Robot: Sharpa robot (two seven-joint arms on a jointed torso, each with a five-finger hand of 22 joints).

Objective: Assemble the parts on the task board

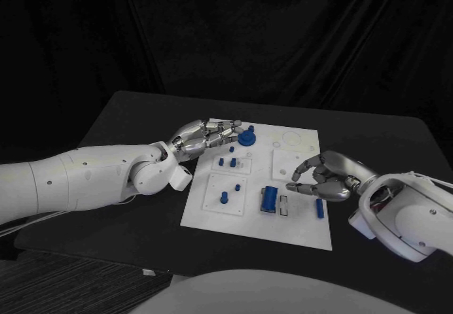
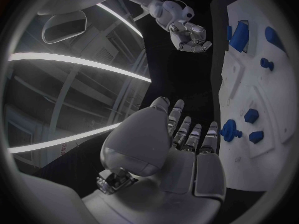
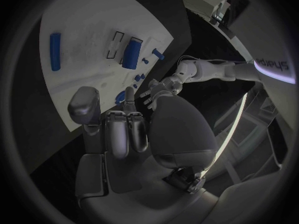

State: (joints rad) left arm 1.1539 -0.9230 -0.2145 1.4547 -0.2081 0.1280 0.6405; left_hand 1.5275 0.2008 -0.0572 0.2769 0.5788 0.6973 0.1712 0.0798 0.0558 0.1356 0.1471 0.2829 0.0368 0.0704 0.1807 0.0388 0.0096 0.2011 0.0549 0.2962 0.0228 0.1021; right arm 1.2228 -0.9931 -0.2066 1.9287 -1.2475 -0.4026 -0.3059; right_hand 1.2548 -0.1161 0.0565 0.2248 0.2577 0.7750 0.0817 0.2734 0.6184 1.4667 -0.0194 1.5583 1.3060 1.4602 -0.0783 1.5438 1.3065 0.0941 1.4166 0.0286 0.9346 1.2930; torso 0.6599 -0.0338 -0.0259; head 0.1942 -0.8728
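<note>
White board (image 1: 213, 212) sits mid counter (image 1: 113, 124). Looks partly done: sm. blue pegs (image 1: 224, 196) stand upright, blue block (image 1: 270, 197) sits in a slot, round knob (image 1: 246, 138) at far edge. Blue bar (image 1: 319, 207) lies loose near right edge, empty slot beside the block, so prob. work left. Left robot hand (image 1: 203, 137) hovers by the knob, fingers apart, holding nothing. Right robot hand (image 1: 326, 178) half-curled, empty, near the bar.
</note>
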